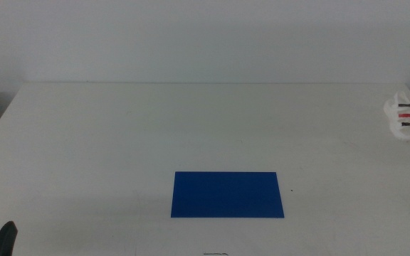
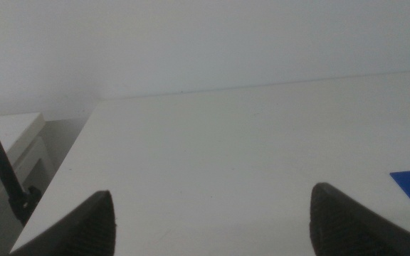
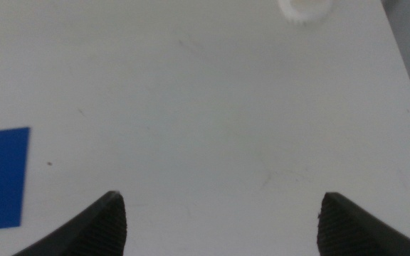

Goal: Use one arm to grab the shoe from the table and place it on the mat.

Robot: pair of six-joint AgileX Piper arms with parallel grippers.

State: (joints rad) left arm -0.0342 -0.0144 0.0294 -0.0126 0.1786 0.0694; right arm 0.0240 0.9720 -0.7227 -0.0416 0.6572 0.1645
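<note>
Shoe (image 1: 404,118) lies at the far right edge of the table (image 1: 191,128), well apart from the blue mat (image 1: 227,194), which sits near the front middle. It is a small white sandal with a thick sole and thin black and red straps. I judge it light, with a stiff sole and soft straps, and not fragile. The straps would slip or bend, so I think the best hold is across the sole at its middle, one jaw on each side.

My right claw (image 3: 223,217) is well above the right side of the table, its jaws spread wide and holding nothing; in its wrist view only the edge of the shoe shows. My left claw (image 2: 212,217) waits at the front left corner, also spread and empty.
</note>
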